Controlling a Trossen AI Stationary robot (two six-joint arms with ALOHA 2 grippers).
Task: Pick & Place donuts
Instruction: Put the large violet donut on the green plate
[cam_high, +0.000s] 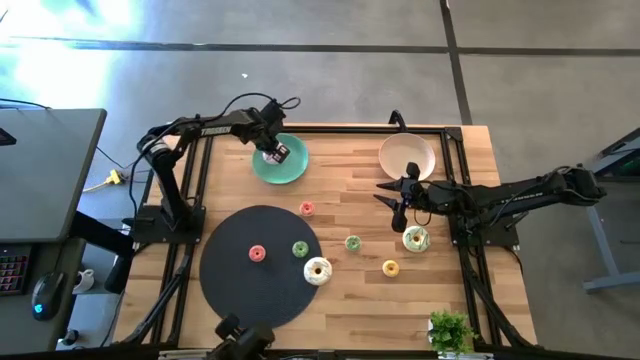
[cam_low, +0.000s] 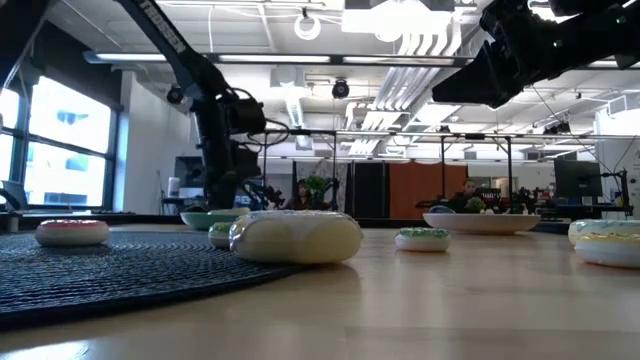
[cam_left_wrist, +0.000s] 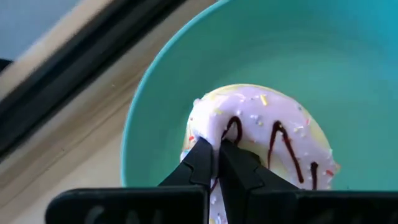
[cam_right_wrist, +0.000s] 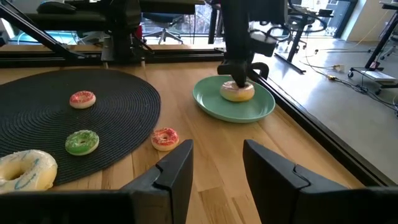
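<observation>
My left gripper (cam_high: 275, 153) is over the green plate (cam_high: 293, 170) at the table's far side, shut on a pink-frosted donut (cam_left_wrist: 261, 137) with dark drizzle and sprinkles. My right gripper (cam_high: 399, 207) hangs open above bare wood right of centre, touching nothing. On the black mat (cam_high: 240, 290) lie a small red donut (cam_high: 257, 253), a small green donut (cam_high: 300, 249) and a larger white donut (cam_high: 317, 270). On the wood lie another red donut (cam_high: 306, 208), a green one (cam_high: 352, 242), a yellow one (cam_high: 390, 267) and a larger frosted one (cam_high: 415, 238). My left gripper pinches the pink donut's ring (cam_left_wrist: 214, 134) between its two fingers, which nearly meet. One finger may reach into the hole, but I cannot tell. The fingers come from above, pointing down. The donut sits inside the green plate (cam_right_wrist: 208, 99), with its underside on or just above the plate.
A beige plate (cam_high: 407, 157) stands at the far right of the table, behind my right gripper. A small green plant (cam_high: 450, 330) sits at the near right corner. Black frame rails run along the table's edges. Bare wood lies between the mat and the beige plate.
</observation>
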